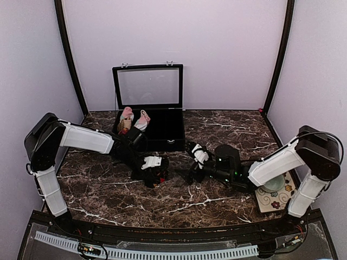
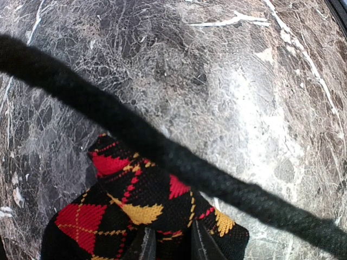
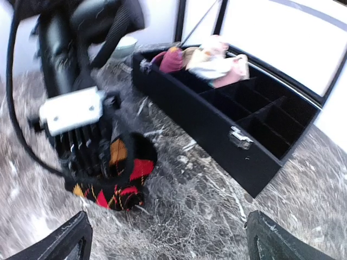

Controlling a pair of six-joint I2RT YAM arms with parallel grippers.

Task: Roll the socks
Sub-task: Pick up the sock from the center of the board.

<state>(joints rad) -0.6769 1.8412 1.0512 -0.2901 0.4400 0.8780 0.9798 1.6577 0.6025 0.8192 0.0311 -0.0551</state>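
The black argyle fabric sock with red, orange and yellow diamonds [image 2: 135, 200] is seen bunched near the middle of the dark marbled worktop [image 2: 233, 81], clamped between the fingers of the left end effector [image 2: 172, 245]. The right end effector [image 3: 173, 241] is held nearby, fingers spread wide, gripping nothing. Bare marble is left around the sock's near and right sides. An open black compartmented case [image 3: 217, 135] is set behind it, with pink and white fabric bundles [image 3: 217, 62] in its left end.

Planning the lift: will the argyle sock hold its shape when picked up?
Probably floppy: the argyle sock is soft knit, bunched in folds. It likely unrolls unless the left gripper pinches it tight. Its textured knit seems unlikely to slip.
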